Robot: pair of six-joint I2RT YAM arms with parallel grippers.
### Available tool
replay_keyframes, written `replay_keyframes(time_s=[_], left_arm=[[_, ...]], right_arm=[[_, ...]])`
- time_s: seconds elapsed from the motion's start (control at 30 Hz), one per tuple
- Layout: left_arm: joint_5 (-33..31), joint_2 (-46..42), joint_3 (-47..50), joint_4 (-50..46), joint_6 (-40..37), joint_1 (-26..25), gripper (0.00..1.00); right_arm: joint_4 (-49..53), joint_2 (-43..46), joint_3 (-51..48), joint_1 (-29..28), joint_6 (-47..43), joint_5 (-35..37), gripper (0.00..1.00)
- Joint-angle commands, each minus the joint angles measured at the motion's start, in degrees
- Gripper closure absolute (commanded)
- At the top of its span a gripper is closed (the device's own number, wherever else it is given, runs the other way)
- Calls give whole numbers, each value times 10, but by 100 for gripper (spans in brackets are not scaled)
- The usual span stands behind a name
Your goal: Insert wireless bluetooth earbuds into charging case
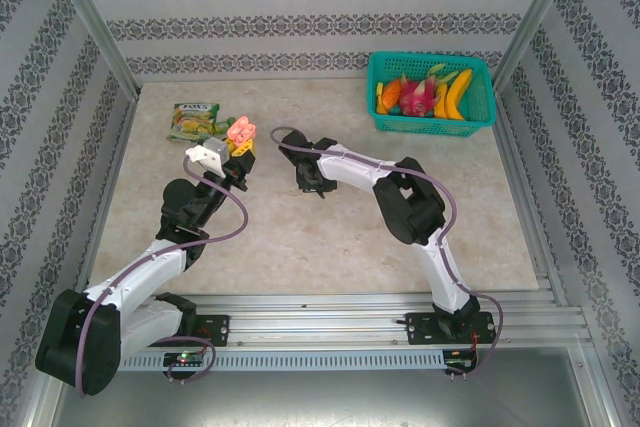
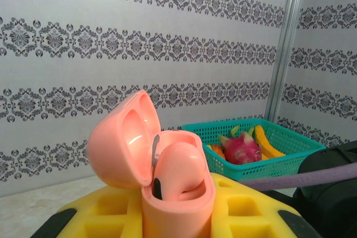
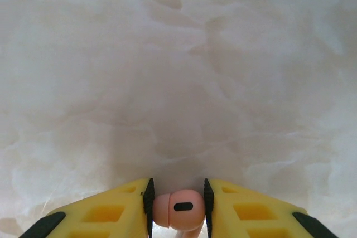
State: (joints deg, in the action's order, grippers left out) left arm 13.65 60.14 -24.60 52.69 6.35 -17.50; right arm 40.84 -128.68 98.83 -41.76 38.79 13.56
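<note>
1. the right tool point(image 3: 177, 203) is closed narrow on a pink earbud point(image 3: 174, 210); its yellow fingers point(image 3: 111, 213) press the earbud from both sides, and the earbud's dark slot faces the wrist camera
2. ahead of that tool lies the pale marbled bench point(image 3: 178, 71)
3. the left tool point(image 2: 177, 221) grips a pink charging case point(image 2: 167, 207) upright between its yellow fingers, raised off the bench
4. the lid point(image 2: 122, 143) is swung open and leans back toward the left tool's left side
5. a rounded pink form sits in the case's mouth; i cannot tell whether it is an earbud
6. from above, the two tools are near each other over the middle of the bench but do not touch; the earbud is to the right of the open case
7. beyond the left tool and to its right, a green basket point(image 2: 251, 135) stands by the patterned wall point(image 2: 139, 43), with a dragon fruit point(image 2: 242, 149) and a banana point(image 2: 266, 144) in it
8. a purple cable point(image 2: 301, 179) and a black housing point(image 2: 329, 199) sit close on the left tool's right, in front of the basket's near corner
9. a snack packet point(image 1: 195, 120) lies flat on the bench just to the left tool's left
</note>
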Motion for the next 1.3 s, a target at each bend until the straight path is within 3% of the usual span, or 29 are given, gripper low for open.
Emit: replay_keyframes(time_s=[0.0, 0.37, 0.67, 1.27], left_arm=[[13, -2, -15, 1, 6, 5, 100], [16, 2, -18, 2, 9, 6, 100], [19, 3, -21, 0, 10, 6, 100], [22, 1, -26, -6, 13, 6, 100]], right_arm=[[-2, 22, -39, 4, -84, -16, 70], [-17, 42, -80, 2, -183, -40, 68], [-7, 24, -72, -2, -170, -38, 64], [10, 14, -71, 0, -98, -48, 65]])
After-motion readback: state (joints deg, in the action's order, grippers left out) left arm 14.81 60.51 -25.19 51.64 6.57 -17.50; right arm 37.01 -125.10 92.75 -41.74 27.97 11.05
